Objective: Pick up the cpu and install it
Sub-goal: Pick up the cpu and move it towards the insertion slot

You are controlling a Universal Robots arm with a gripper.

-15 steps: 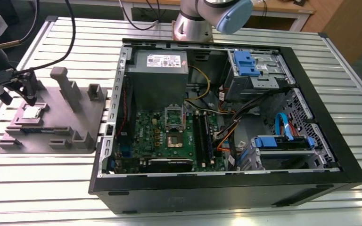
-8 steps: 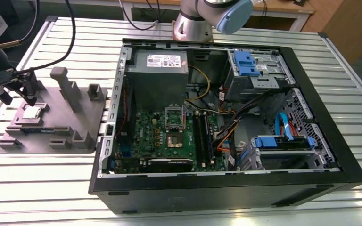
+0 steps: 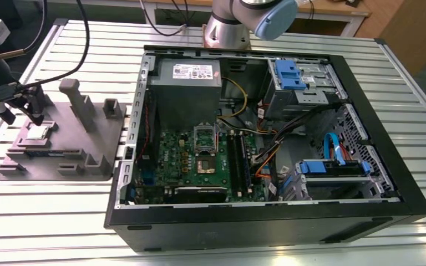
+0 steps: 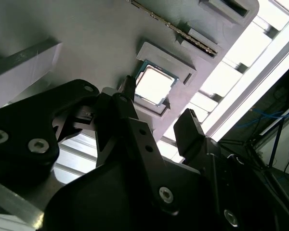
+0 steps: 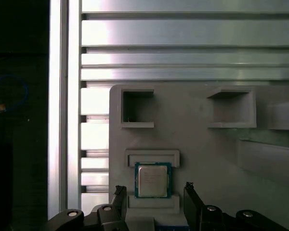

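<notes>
Here, in the exterior view, the gripper (image 3: 22, 118) hangs open and empty just above the cpu (image 3: 38, 132), which lies in a recess of the tray (image 3: 87, 155). In the second wrist view, the cpu sits just past its 2 spread fingers (image 4: 129, 91). In the first wrist view, the cpu lies between them, untouched.

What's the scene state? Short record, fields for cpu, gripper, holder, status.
cpu: small flat square chip, silver-grey metal top, flat in a recess of the grey plastic fixture tray
gripper: black two-finger gripper, open, a finger each side of the cpu
fixture tray: on slatted metal table, exterior view's left of the black open computer case
status: cpu not yet picked up
</notes>
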